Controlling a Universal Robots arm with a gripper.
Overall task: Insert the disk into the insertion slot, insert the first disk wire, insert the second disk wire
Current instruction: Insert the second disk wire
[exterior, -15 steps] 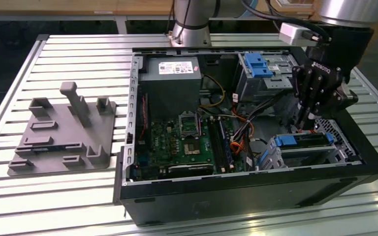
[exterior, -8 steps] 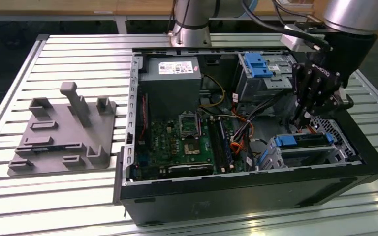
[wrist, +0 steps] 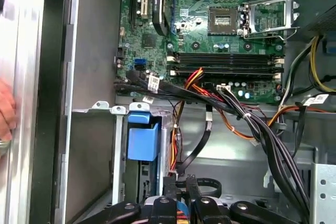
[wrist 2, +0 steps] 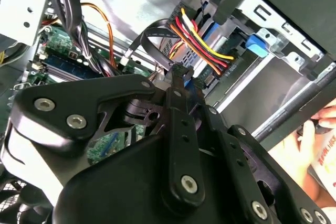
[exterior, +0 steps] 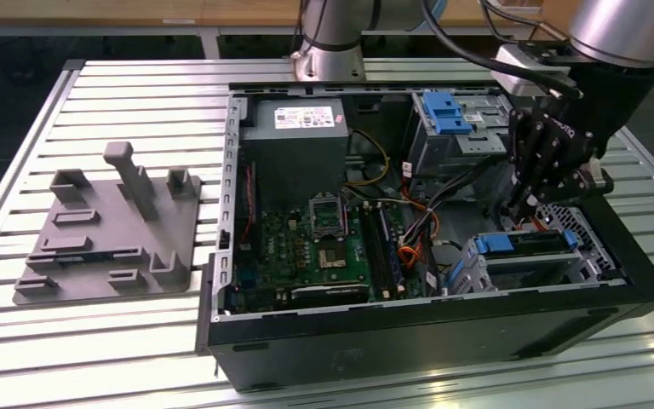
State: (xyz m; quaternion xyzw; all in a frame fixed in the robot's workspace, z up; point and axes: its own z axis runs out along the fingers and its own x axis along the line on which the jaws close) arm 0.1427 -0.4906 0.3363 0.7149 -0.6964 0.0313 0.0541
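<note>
A: Exterior view first. Where is the disk?

B: The disk (exterior: pixel 528 245) sits in the slot (exterior: pixel 537 268), in the corner of the case (exterior: pixel 441 328) nearest the exterior view's right. Its blue carrier lies level with the cage top, so I judge the first step done. The case stands open on the table (exterior: pixel 134 341).

A: And the gripper?

B: The gripper (exterior: pixel 524 207) hangs just above the disk's back edge, fingers drawn close together.

A: Second wrist view?

B: The gripper (wrist 2: pixel 180 72) is pinched narrow on a black cable (wrist 2: pixel 152 38), with its tip at the disk's connector edge. A coloured power lead (wrist 2: pixel 202 40) runs to a plug there. Whether either plug is fully home I cannot tell.

A: First wrist view?

B: The gripper (wrist: pixel 181 182) holds the black cable's (wrist: pixel 197 145) end beside the blue carrier (wrist: pixel 143 140). The wire bundle (wrist: pixel 252 124) passes close by. So, in my judgement, a wire step is in hand and not finished.
</note>
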